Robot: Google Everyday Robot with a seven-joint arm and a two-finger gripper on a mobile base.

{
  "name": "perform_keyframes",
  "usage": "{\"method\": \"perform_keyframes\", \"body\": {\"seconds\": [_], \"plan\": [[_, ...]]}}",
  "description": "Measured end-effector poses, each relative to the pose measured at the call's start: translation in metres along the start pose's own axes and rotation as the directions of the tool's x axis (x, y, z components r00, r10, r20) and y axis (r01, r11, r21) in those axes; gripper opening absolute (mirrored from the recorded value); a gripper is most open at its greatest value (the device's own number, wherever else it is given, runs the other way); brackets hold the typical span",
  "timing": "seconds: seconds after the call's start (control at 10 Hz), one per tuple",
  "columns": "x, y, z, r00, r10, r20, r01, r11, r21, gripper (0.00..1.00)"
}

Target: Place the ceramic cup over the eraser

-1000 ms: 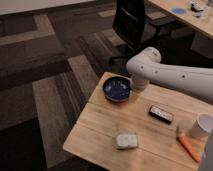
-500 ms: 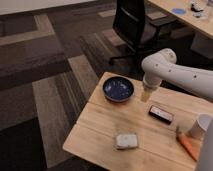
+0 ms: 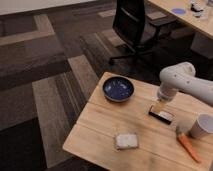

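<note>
The ceramic cup [image 3: 203, 126] is a pale-grey round cup standing upright near the right edge of the wooden table [image 3: 100, 125]. The eraser [image 3: 161, 114] is a small flat block, black with a tan top, lying on the table left of the cup. My gripper [image 3: 159, 105] hangs from the white arm directly over the eraser's left end, well above it. It is well apart from the cup.
A wide dark-blue bowl [image 3: 118, 89] sits at the table's back left. A pale sponge-like block [image 3: 126, 141] lies near the front edge. An orange tool [image 3: 187, 143] lies in front of the cup. A black office chair [image 3: 134, 25] stands behind the table.
The arm has swung right, from over the blue bowl to above the eraser. The cup, eraser and bowl have not moved.
</note>
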Motion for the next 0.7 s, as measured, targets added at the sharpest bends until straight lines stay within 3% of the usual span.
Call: {"method": "perform_keyframes", "body": {"seconds": [0.3,0.4,0.7], "plan": [[0.016,-0.001,0.031,1.000,0.028,-0.008,-0.029,0.998,-0.064,0.65],[0.018,-0.003,0.034,0.999,0.032,-0.013,-0.033,0.997,-0.070,0.65],[0.020,0.003,0.041,0.997,0.041,-0.069,-0.048,0.994,-0.099,0.26]]}}
